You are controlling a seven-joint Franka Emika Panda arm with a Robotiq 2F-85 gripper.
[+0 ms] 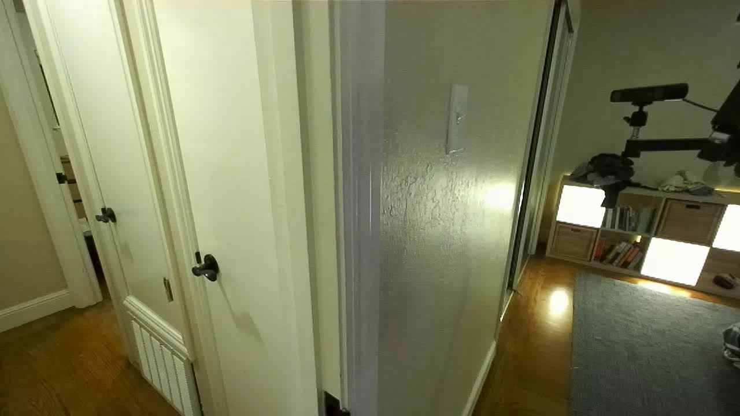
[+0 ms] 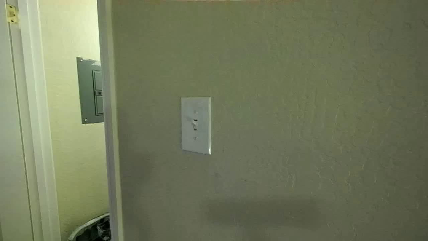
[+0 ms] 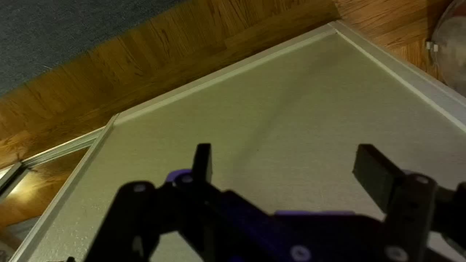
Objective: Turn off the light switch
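Note:
The light switch (image 1: 458,118) is a small white upright wall plate with a toggle in its middle. It is on the wall beside a door frame and also shows in an exterior view (image 2: 196,144), nearly face-on. The toggle is small, and its lever seems to point upward. My gripper (image 3: 283,154) shows in the wrist view only. Its dark fingers are spread wide with nothing between them. It is in front of the bare wall (image 3: 276,109), apart from it. The light switch is out of the wrist view, so its distance from the gripper cannot be told.
A white door frame (image 1: 361,202) stands beside the switch wall. A door with a dark knob (image 1: 206,267) is past it. A camera on a bracket (image 1: 648,93) juts in above a cube shelf (image 1: 630,234). A grey panel (image 2: 89,90) shows through the doorway. A grey rug (image 1: 653,346) covers the floor.

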